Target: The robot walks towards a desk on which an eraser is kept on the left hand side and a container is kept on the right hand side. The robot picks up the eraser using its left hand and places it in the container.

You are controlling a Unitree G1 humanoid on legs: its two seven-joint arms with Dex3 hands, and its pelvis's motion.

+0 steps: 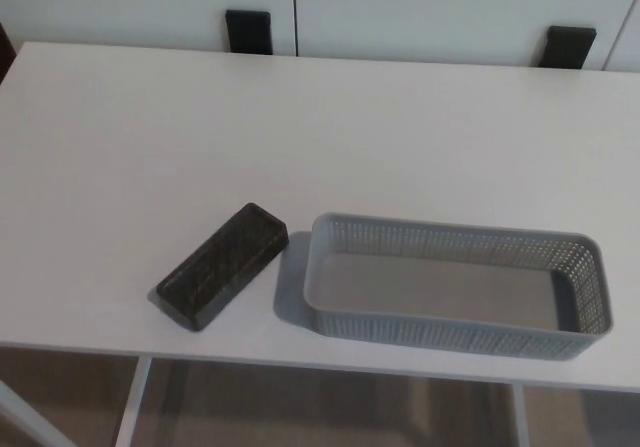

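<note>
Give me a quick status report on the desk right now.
Neither hand in view. Eraser flat on desk, left of container, not touching. Container empty. Nothing in the way.

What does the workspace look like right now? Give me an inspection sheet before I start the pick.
Surface: white desk, flat, near edge in view.
Eraser: dark eraser lies flat on the desk, angled, left of the container, close to its left end but apart from it.
Container: grey mesh container upright on the right, nothing inside it.
Clutter: nothing seen.
Hands: neither hand in view.
Cables: nothing seen.
Surroundings: white panels behind the desk with two black blocks at its far edge; desk leg and floor below the near edge.
</note>
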